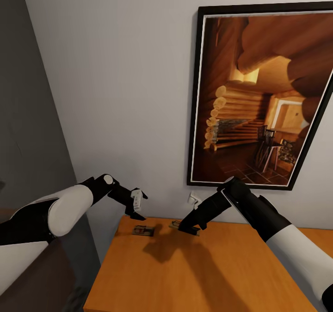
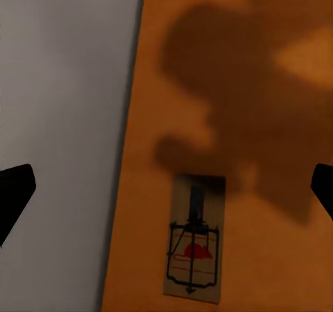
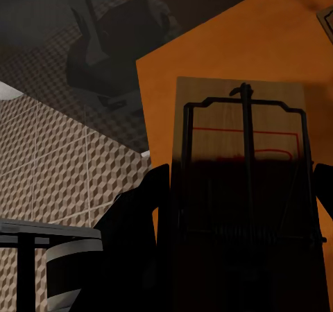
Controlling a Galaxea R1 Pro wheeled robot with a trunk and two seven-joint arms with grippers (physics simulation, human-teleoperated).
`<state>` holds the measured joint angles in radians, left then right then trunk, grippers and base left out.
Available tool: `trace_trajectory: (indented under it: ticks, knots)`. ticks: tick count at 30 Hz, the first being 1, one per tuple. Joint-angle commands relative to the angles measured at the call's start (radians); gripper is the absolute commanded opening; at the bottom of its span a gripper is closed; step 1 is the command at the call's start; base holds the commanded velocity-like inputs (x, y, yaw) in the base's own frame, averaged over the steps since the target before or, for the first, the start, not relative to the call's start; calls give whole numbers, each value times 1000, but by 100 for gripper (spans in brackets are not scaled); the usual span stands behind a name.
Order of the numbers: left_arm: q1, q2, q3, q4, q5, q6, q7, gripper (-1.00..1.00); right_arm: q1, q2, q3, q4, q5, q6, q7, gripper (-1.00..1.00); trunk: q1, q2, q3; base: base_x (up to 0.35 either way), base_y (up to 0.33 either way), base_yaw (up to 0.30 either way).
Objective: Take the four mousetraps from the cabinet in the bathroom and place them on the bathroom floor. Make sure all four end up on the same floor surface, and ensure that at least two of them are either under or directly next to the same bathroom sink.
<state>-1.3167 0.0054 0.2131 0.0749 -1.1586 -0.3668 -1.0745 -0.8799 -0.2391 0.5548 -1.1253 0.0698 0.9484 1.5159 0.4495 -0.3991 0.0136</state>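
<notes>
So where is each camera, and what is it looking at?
Head view: up on the robot's head, looking down at the cabinet, with both arms, left gripper and right gripper.
Left wrist view: above a mousetrap, dark fingertips at the edges.
Right wrist view: close behind another mousetrap, between its fingers.
All share the orange cabinet top.

Two mousetraps lie on the cabinet top near its back edge, against the wall. The left mousetrap sits close to the cabinet's left rear corner, below the left hand, which hangs above it with fingers apart. The right mousetrap lies just beside it, held between the fingers of the right hand. A framed picture hangs on the wall above. The bathroom floor lies beyond the cabinet's edge.
</notes>
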Motion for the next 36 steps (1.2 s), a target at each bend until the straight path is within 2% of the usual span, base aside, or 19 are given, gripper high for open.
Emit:
trace_trajectory:
  ticks: [1, 8, 16, 17, 22, 27, 32, 33, 36]
  knots:
    - [-1, 1, 8, 2, -10, -4, 3, 100, -1, 0, 1, -1, 7, 13, 10, -100, 0, -1, -1, 0, 0, 0]
    - [4, 9, 7, 3, -11, -5, 15, 100, -1, 0, 1, -1, 7, 13, 10, -100, 0, -1, -1, 0, 0, 0]
    - [8, 11, 1, 3, -13, 0, 56, 100, -1, 0, 0, -1, 7, 13, 10, -100, 0, -1, -1, 0, 0, 0]
    - [8, 10, -22, 3, -12, 2, 60, 100, -1, 0, 0, -1, 7, 13, 10, -100, 0, -1, -1, 0, 0, 0]
    - [11, 5, -73, 3, -8, 4, 63, 100, -1, 0, 1, -1, 7, 13, 10, -100, 0, -1, -1, 0, 0, 0]
    - [14, 1, -82, 3, -7, 7, 63, 100, -1, 0, 1, -1, 7, 13, 10, -100, 0, -1, -1, 0, 0, 0]
    - [20, -3, -85, 3, -7, 45, 66, 100, -1, 0, 1, -1, 7, 13, 10, -100, 0, -1, -1, 0, 0, 0]
    - [26, -12, -86, 3, -7, 55, 69, 100, -1, 0, 1, -1, 7, 13, 10, -100, 0, -1, -1, 0, 0, 0]
    - [33, -16, -86, 3, -8, 55, 74, 100, -1, 0, 1, -1, 7, 13, 10, -100, 0, -1, -1, 0, 0, 0]
